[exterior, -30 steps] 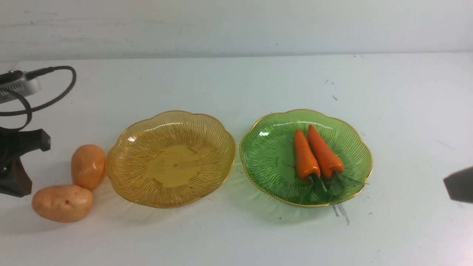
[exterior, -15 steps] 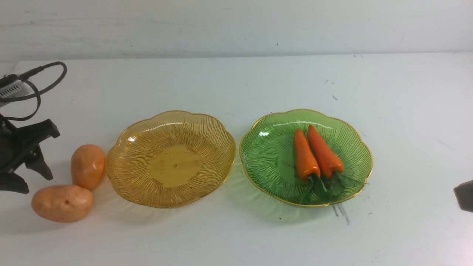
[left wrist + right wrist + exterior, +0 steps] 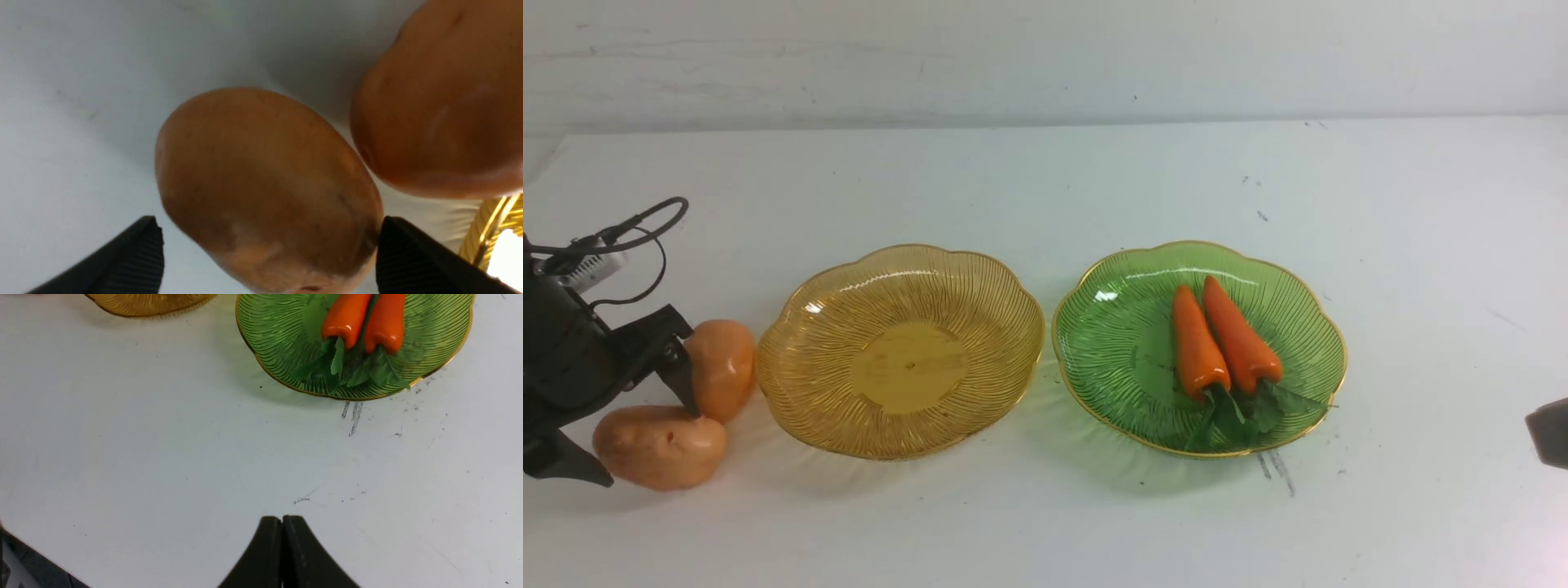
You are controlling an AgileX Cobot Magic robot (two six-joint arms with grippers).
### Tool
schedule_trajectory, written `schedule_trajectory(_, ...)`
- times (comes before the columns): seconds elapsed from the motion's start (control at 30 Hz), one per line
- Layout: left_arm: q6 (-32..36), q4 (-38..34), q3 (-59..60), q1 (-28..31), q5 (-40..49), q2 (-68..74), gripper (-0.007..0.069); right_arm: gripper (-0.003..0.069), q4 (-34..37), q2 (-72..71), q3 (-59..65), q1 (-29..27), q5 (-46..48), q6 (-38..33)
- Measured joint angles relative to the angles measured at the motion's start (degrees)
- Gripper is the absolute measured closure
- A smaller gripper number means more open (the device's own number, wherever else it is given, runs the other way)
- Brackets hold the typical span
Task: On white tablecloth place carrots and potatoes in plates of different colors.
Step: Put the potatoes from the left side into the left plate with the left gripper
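Potatoes [image 3: 719, 367] lower left on tablecloth [image 3: 1045, 188]; left gripper [image 3: 267, 224] spread astride nearer one; right gripper [image 3: 282, 535] pressed together; carrots [image 3: 1196, 347] in green plate [image 3: 1119, 343].

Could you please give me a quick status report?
Left gripper jaws open, straddling near potato. Right gripper shut, empty. Carrots in green plate. Second potato crowds one jaw.
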Motion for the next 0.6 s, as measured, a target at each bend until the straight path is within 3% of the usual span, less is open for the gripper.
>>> schedule_trajectory(0.3,-0.4,2.6,0.0,0.0,-3.7,2.2,-0.0019,0.0674,0.0,0.0,0.0,0.0,0.0,-0.7)
schedule_trajectory(0.5,-0.4,9.7,0.0,0.0,-5.1,2.5,0.0071,0.0674,0.0,0.0,0.0,0.0,0.0,-0.8)
schedule_trajectory(0.6,-0.4,13.3,0.0,0.0,-5.1,2.5,0.016,0.0674,0.0,0.0,0.0,0.0,0.0,-0.9)
